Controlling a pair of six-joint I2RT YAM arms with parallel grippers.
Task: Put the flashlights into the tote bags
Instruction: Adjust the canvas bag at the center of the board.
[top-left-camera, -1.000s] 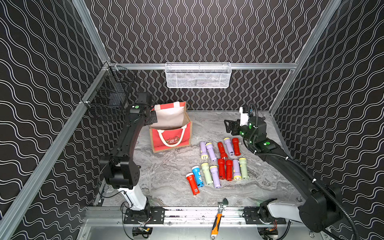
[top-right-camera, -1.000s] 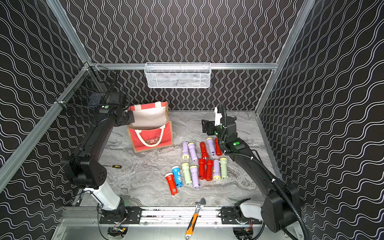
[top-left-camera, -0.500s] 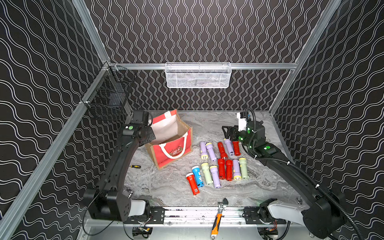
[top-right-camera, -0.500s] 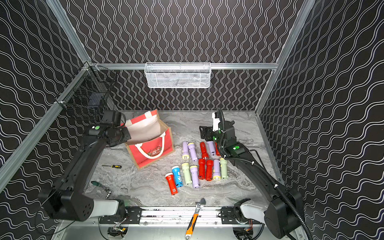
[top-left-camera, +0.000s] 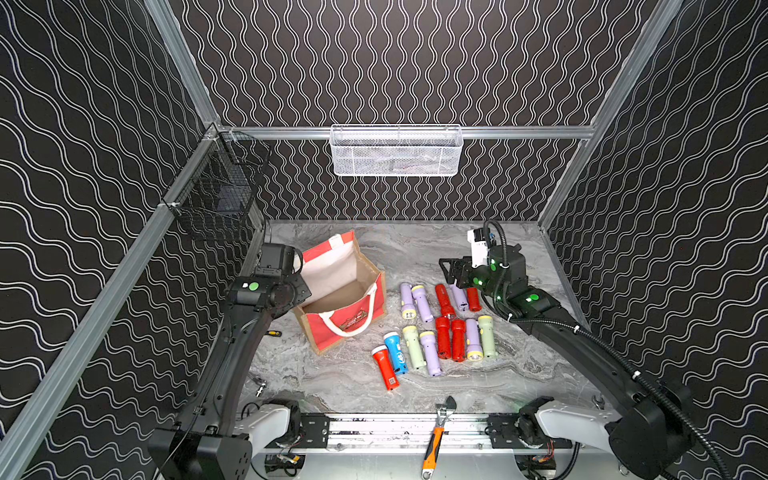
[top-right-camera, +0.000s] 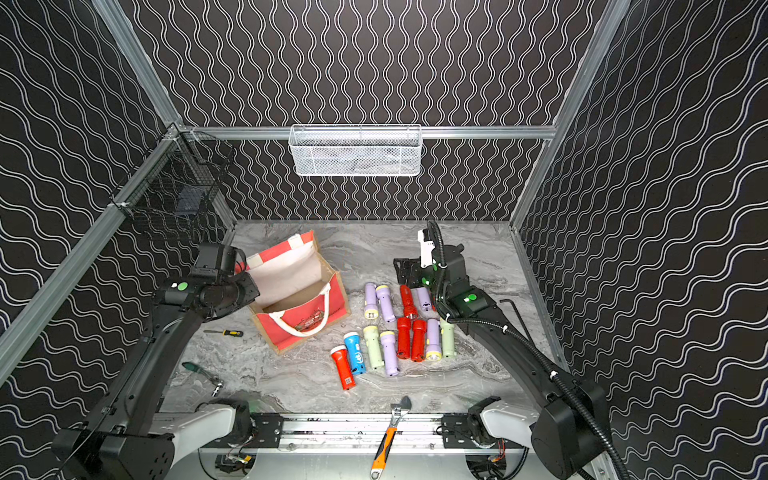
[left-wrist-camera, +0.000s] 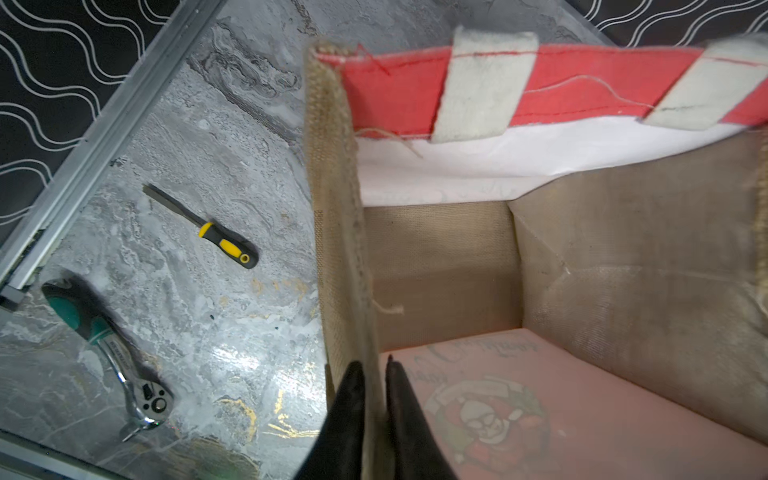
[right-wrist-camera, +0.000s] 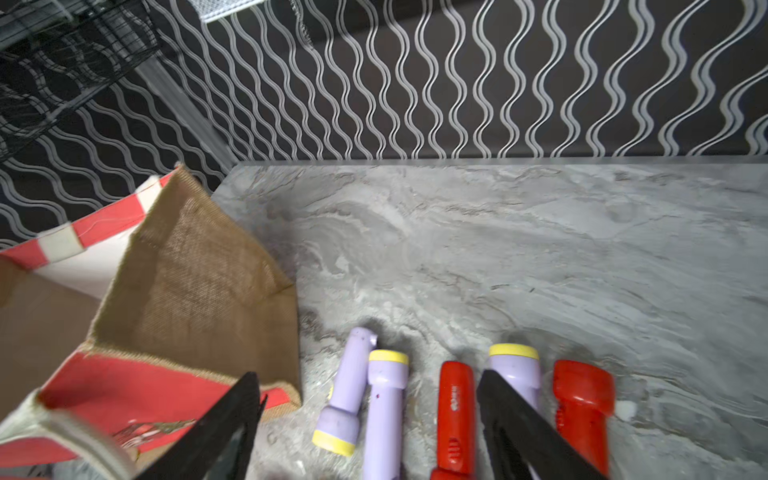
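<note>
Where wavy black walls (top-left-camera: 395, 62) meet, grey marbled tabletop (top-left-camera: 332, 382), tote bag (top-left-camera: 332, 274)

mesh basket (top-left-camera: 396, 151) contents: unclear | tote bag (right-wrist-camera: 195, 266) handle: blurred

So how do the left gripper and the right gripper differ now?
The left gripper is nearly shut, pinching a side wall of the bag; the right gripper is wide open and holds nothing. The left one is at the bag, the right one above the flashlights. Both are black.
</note>
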